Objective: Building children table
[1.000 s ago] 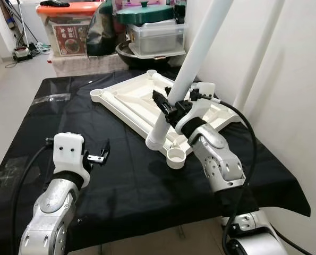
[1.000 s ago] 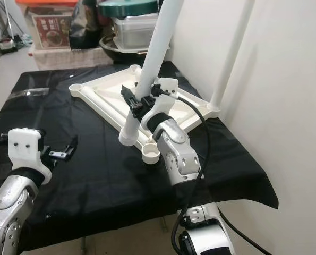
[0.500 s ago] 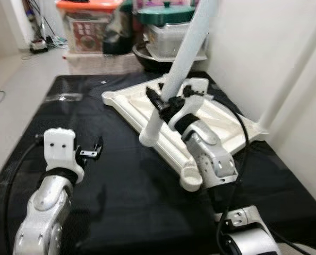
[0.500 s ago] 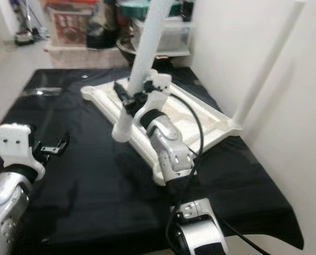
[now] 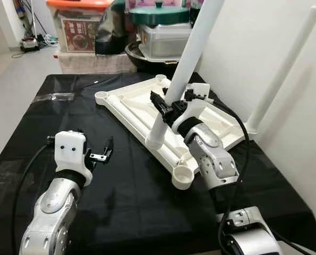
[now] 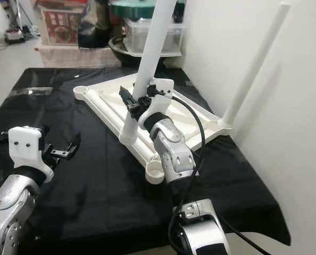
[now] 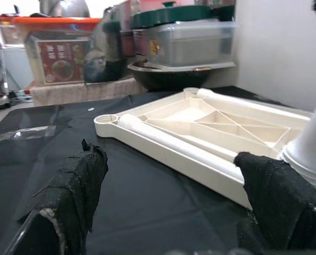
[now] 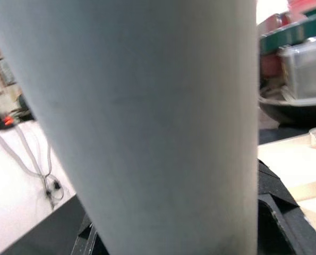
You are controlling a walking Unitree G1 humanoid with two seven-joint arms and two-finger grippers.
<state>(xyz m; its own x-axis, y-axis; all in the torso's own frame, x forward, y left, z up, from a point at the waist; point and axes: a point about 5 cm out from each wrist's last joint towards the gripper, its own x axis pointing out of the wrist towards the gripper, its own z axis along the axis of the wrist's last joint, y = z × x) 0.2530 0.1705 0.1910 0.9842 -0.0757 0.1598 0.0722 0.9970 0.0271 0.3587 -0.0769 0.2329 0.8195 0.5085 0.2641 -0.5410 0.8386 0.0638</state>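
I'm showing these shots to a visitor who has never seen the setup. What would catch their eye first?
The right claw clamps a long white table leg, tilted above the upturned white tabletop on the black cloth. Another white leg already stands at the tabletop's far right corner by the wall. The left claw hovers open above the cloth.

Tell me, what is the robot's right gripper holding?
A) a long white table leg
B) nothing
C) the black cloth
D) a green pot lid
A: the right gripper is clamped around a long white table leg, held tilted above the upturned white tabletop, while the left gripper hovers open over the black cloth.
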